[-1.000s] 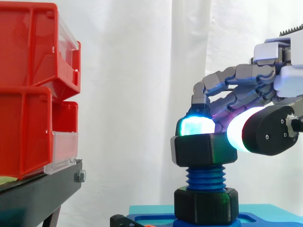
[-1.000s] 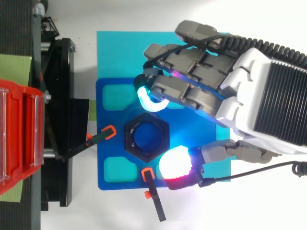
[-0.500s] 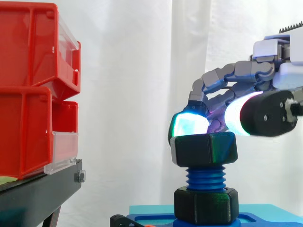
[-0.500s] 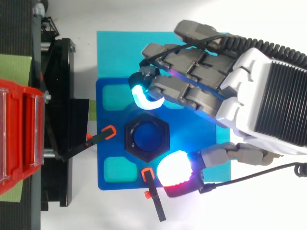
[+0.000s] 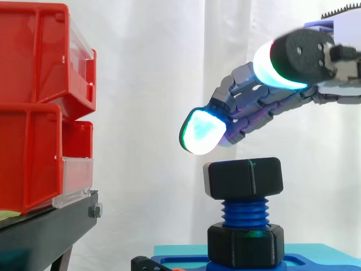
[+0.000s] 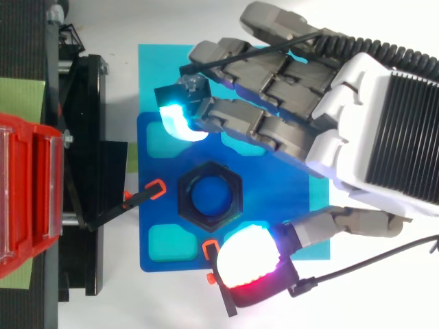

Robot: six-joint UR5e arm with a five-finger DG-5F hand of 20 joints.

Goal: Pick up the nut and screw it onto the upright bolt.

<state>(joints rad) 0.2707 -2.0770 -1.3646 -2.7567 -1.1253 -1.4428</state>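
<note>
A black hexagonal nut (image 5: 243,177) (image 6: 209,196) sits on top of the upright blue threaded bolt (image 5: 245,210), whose threads show between it and a second black nut (image 5: 245,244) at the bolt's foot. The bolt stands on a blue base (image 6: 285,185). My hand (image 5: 265,101) (image 6: 322,116) hovers above and to the right of the top nut, clear of it. Its fingers (image 5: 202,131) stretch out straight, with the cyan-white pad above the nut's left side. The thumb pad (image 6: 248,264) glows white and red beside the nut. The hand holds nothing.
Stacked red bins (image 5: 39,101) rest on a black stand (image 5: 45,231) at the left. A black clamp with orange tips (image 6: 140,195) lies left of the bolt, another (image 6: 218,281) below it. A white curtain hangs behind.
The hand has let go of the top nut and risen. Its fingers have straightened and spread away from the nut, which stays on the bolt.
</note>
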